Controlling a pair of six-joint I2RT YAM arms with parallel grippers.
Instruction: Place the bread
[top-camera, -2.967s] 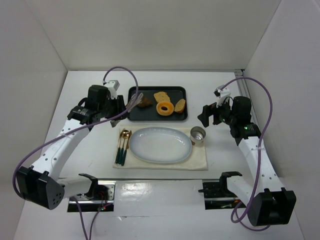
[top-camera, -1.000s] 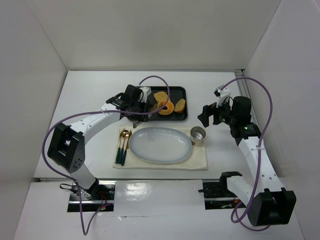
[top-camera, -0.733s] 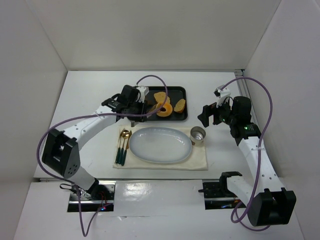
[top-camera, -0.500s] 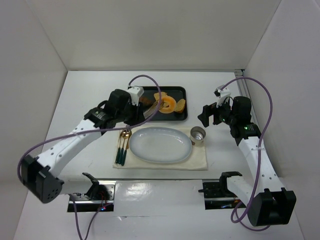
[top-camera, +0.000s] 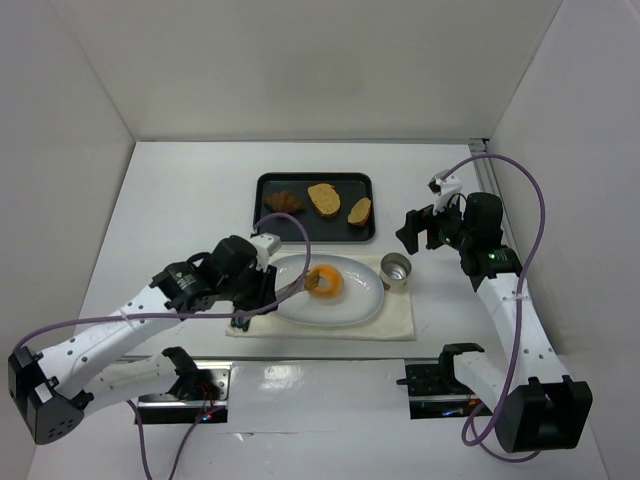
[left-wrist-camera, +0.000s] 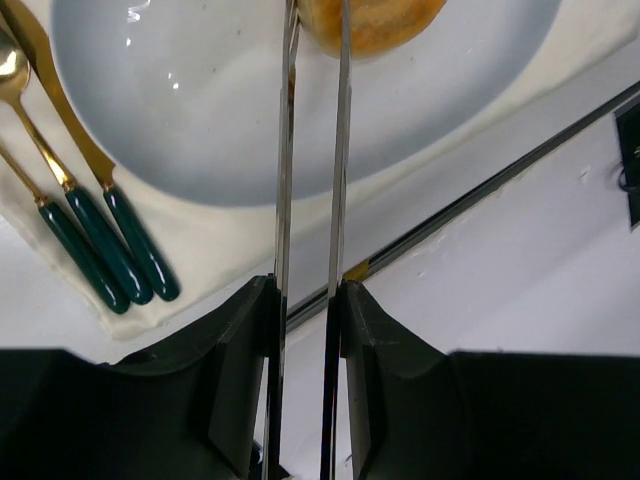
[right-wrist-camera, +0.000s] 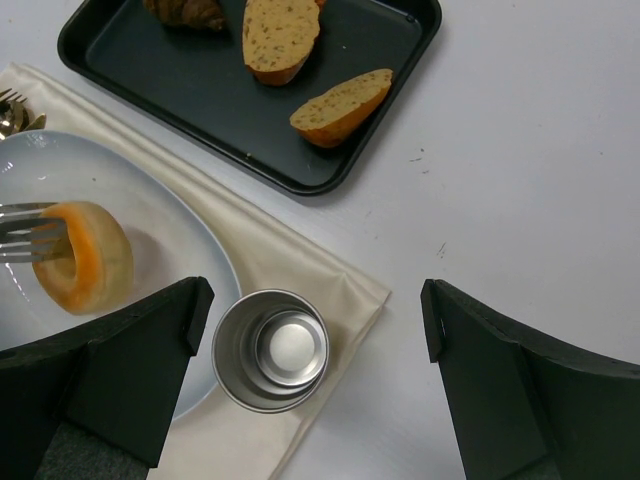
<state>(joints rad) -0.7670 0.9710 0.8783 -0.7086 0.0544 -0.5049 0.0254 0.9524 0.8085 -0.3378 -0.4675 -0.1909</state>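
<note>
My left gripper (top-camera: 258, 290) is clamping down on the handles of the metal tongs (left-wrist-camera: 338, 150), jaws squeezed in against them. It is working just above the green-handled cutlery (left-wrist-camera: 110, 250) that is lying along the plate's left edge. The tong tips are pinching the ring-shaped bread (top-camera: 324, 282) over the middle of the white plate (top-camera: 365, 303). I cannot tell whether the ring is touching the plate or hanging just above it.

To do this step well, I am planning to lower until the ring is lying settled. Then I am easing the squeeze slowly so the tongs spring apart without flicking it, and lifting straight up. The steel cup (top-camera: 397, 268) is sitting just right of the plate, so I am avoiding any sideways sweep. Further right, my right gripper (top-camera: 420, 230) is hanging wide open, carrying nothing.
</note>
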